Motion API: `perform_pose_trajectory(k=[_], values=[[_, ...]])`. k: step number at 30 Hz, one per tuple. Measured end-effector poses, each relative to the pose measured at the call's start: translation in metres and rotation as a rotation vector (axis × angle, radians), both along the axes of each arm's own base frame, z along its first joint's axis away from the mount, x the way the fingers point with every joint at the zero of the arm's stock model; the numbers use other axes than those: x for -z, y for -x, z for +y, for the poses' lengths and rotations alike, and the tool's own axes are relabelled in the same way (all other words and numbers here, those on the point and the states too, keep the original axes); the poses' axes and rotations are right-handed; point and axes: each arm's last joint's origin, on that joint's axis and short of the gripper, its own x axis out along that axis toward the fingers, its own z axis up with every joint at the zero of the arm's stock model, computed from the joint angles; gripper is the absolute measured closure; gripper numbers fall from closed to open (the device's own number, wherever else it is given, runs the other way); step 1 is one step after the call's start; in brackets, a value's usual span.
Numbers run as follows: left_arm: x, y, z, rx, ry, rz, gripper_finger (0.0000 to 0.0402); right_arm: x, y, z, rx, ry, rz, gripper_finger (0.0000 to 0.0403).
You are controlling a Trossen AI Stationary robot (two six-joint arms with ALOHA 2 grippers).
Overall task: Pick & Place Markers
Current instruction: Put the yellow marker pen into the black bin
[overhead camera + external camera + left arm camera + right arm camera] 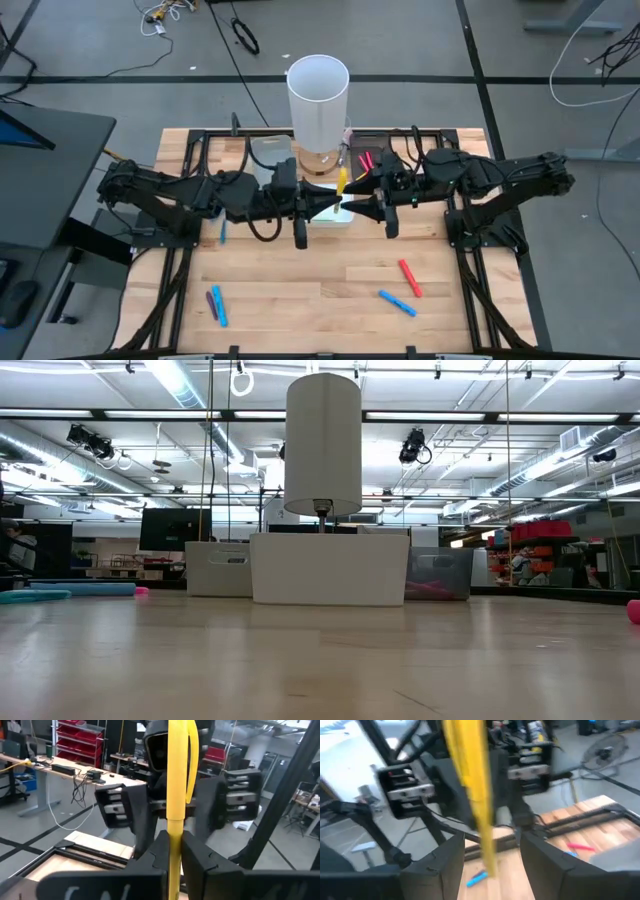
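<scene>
One yellow marker (176, 795) upright, clamped in left end effector (172, 855) | right end effector (490, 852) faces it tip to tip, fingers apart either side | handover pending

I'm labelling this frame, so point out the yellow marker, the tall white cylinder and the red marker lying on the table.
yellow marker (176, 795): left wrist view, mid-barrel, above the shut left claw.
tall white cylinder (318, 105): high view, side wall.
red marker (410, 278): high view, middle of its barrel.

Pale wooden table (300, 290), matt; yellow marker (175, 790) smooth, glossy plastic.
</scene>
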Motion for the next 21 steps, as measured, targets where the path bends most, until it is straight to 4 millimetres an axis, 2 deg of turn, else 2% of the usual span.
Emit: perform_pose_trajectory(k=[4, 8, 13, 16, 21], values=[[-0.001, 0.000, 0.001, -0.003, 0.002, -0.007, 0.0375, 0.002, -0.012, 0.004, -0.049, -0.009, -0.044, 0.0211], [-0.001, 0.000, 0.002, -0.005, 0.003, -0.009, 0.0375, 0.009, -0.021, 0.006, -0.052, -0.003, -0.012, 0.0211], [-0.001, 0.000, 0.002, 0.011, 0.007, -0.008, 0.0375, 0.013, -0.024, 0.008, -0.054, -0.006, 0.005, 0.0218], [-0.001, 0.000, 0.001, 0.020, 0.016, -0.009, 0.0375, 0.014, -0.024, 0.008, -0.056, -0.003, 0.008, 0.0242], [-0.001, 0.000, 0.001, 0.023, 0.020, -0.010, 0.0375, 0.014, -0.024, 0.008, -0.052, -0.005, 0.012, 0.0310]])
